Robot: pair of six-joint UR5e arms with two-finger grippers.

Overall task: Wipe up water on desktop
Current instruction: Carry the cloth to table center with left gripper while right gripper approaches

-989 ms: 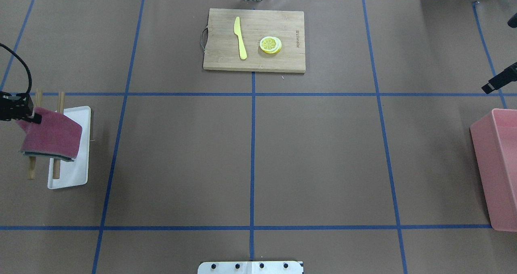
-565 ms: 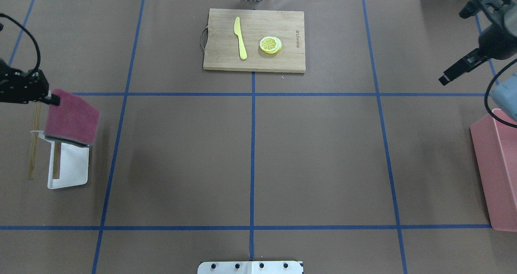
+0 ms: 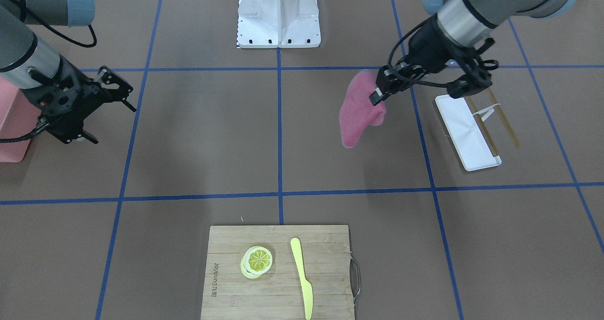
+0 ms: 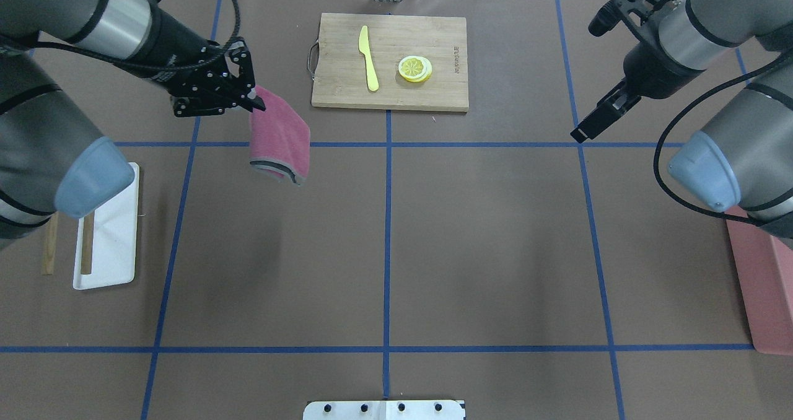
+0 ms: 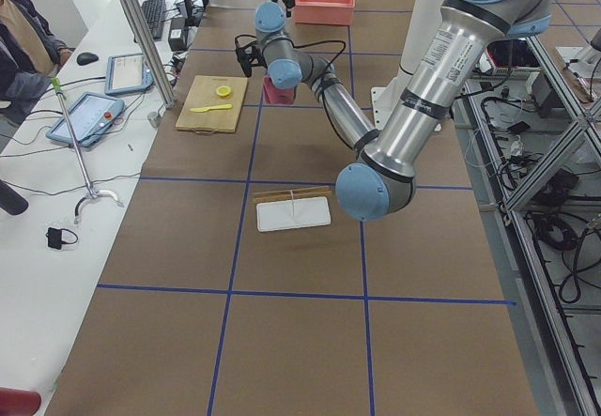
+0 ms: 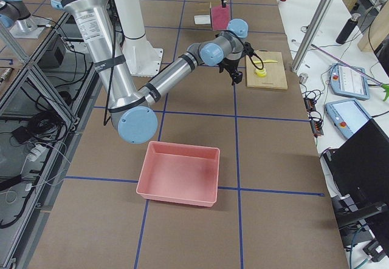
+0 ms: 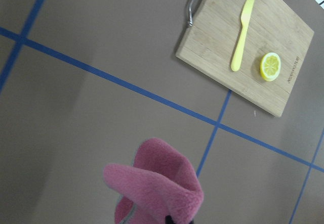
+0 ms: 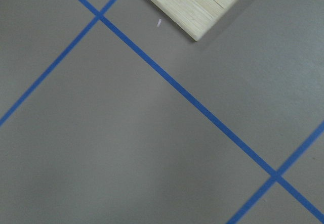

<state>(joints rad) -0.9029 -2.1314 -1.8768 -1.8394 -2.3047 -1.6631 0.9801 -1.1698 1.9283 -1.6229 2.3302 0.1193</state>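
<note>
1. Desktop (image 4: 483, 234), matte brown with blue tape lines: above it your left gripper (image 4: 257, 104) is clamped on a fuzzy pink cloth (image 4: 280, 141), which hangs near the bamboo board (image 4: 347, 91).
2. Your right gripper (image 3: 115, 125) hovers with its jaws spread, holding nothing.
3. The flat white tray (image 4: 118, 234) holds one wooden stick (image 4: 87, 253); a second stick (image 4: 48, 253) lies beside it.
4. The board carries a yellow knife (image 4: 370, 61) and a lemon slice (image 4: 414, 69).
5. The rectangular pink bin (image 6: 182, 149) sits at your right end.

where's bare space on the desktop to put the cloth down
The two middle rectangles of the desktop, between the cutting board and the near tape line, are bare. The left edge is crowded by the white tray, the right edge by the pink bin. The cloth hangs from the left end effector.
</note>
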